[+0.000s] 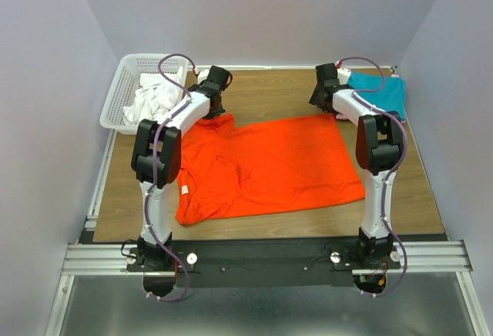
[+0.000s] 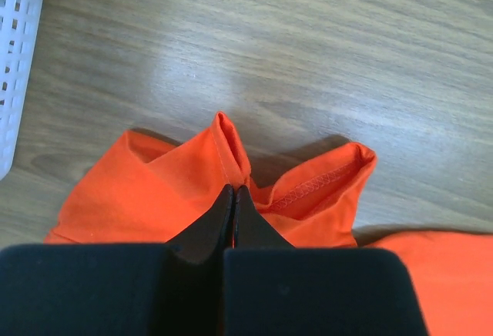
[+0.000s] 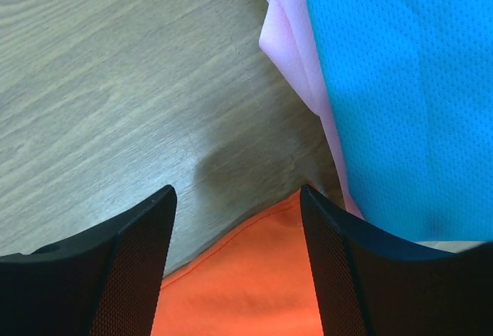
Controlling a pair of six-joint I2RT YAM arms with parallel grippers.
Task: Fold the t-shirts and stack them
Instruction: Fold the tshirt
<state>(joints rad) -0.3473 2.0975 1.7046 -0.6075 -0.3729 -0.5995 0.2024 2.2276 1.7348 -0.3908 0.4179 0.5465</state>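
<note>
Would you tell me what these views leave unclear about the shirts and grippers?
- Top view: the wrists hide the fingertips of the left gripper and right gripper.
- Top view: the white shirts in the basket are crumpled, so their number is unclear.
- Left wrist: the gripper body hides how much orange shirt is pinched.
- Right wrist: the teal shirt covers most of the pink shirt; frame edges crop both.
</note>
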